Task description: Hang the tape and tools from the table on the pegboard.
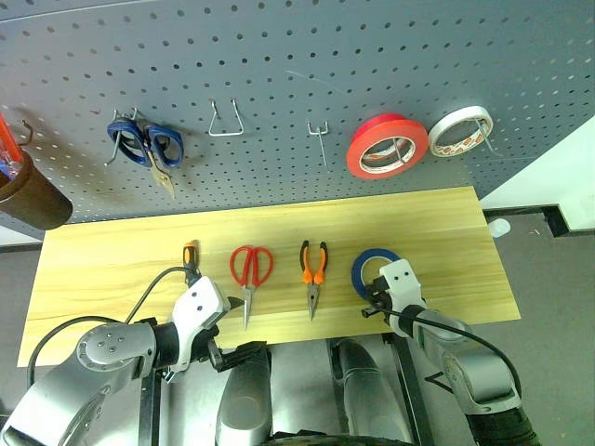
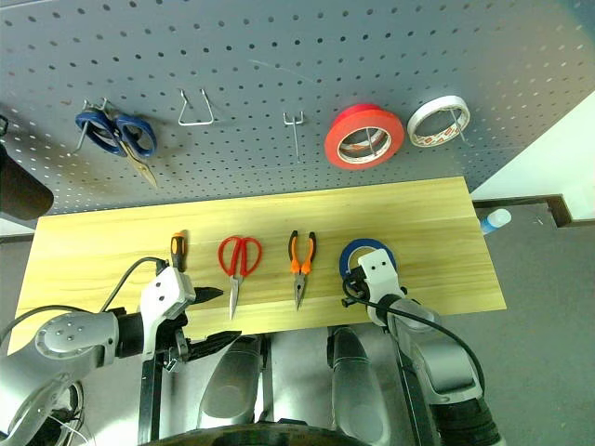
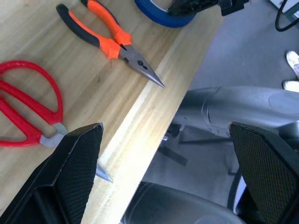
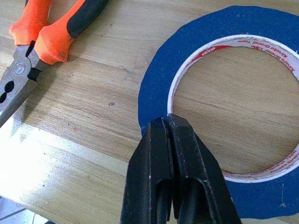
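The light yellowish wooden bench (image 1: 112, 265) spans the middle of the head views, below the dark grey perforated pegboard (image 1: 279, 56) that fills the upper part of the frame.

On the pegboard, left to right: blue-handled scissors (image 1: 147, 144) on a hook at upper left, a bare wire hook (image 1: 226, 119), a second bare hook (image 1: 319, 135), a red tape roll (image 1: 387, 145), and a smaller whitish tape roll (image 1: 460, 131) at upper right.

On the bench, left to right:
- Thin screwdriver with orange-and-black handle (image 1: 190, 257), left of centre, lying flat.
- Red-handled scissors (image 1: 250, 269), blades pointing to the near edge.
- Orange-handled pliers (image 1: 312, 269), nose pointing to the near edge.
- Wide flat roll of blue tape (image 1: 372, 268), right of centre, lying flat on the bench.

Left gripper (image 3: 163, 154): at lower left of the head views, over the near bench edge beside the red-handled scissors' blades. Its jaws are spread wide, with nothing between them.

Right gripper (image 4: 170, 135): at lower right of centre in the head views, at the near rim of the blue tape. Its jaws are pressed together at that rim; the right wrist view shows the fingertips meeting over the blue band, and whether they pinch the band cannot be told
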`<action>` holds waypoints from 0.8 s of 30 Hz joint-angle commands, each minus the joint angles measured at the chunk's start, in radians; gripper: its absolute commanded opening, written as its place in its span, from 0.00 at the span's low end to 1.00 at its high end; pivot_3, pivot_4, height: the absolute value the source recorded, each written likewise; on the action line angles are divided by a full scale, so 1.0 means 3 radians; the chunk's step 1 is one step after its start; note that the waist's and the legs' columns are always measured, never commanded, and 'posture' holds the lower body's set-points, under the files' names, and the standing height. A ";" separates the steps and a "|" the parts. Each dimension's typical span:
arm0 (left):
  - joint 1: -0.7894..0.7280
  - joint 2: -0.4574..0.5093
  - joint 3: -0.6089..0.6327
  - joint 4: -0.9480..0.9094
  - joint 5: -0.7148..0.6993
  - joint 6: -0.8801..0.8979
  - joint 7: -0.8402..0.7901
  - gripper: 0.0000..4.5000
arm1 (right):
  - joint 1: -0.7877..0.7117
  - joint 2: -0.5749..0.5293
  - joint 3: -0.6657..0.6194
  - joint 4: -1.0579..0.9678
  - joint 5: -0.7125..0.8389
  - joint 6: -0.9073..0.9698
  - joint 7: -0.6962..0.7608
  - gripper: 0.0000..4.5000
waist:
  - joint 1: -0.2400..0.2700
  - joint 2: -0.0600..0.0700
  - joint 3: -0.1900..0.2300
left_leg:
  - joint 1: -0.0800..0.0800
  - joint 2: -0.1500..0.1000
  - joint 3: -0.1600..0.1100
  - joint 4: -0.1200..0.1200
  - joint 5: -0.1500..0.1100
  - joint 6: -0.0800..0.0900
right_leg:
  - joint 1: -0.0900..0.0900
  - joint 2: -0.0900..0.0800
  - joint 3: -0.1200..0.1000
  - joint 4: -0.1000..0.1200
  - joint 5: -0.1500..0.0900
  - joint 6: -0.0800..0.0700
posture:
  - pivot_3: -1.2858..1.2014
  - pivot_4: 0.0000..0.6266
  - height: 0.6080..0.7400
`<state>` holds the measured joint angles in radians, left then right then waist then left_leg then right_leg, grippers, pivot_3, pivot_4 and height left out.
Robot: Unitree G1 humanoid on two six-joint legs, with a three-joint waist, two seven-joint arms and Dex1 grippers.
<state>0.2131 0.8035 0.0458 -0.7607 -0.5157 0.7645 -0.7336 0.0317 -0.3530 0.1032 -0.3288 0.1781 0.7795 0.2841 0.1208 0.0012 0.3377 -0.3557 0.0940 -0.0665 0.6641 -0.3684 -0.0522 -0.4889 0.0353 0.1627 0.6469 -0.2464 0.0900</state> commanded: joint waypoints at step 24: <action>0.0044 0.0028 0.0007 -0.0042 -0.0035 -0.0001 0.0042 1.00 | 0.0047 -0.0053 -0.0050 -0.0106 -0.0135 0.0013 -0.0038 0.99 | 0.0001 0.0000 0.0000 | -0.0001 0.0000 0.0000 0.0000 0.0000 -0.0001 | -0.0001 0.0000 0.0000 0.0001 0.0001 0.0002 | 0.64 0.54 1.00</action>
<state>0.2115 0.8043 0.0455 -0.7574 -0.5269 0.7770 -0.7174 0.0285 -0.3577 0.0889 -0.3226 0.1575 0.7890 0.2827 0.1211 0.0012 0.3377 -0.3560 0.0940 -0.0664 0.6642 -0.3682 -0.0524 -0.4892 0.0353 0.1627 0.6471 -0.2461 0.0906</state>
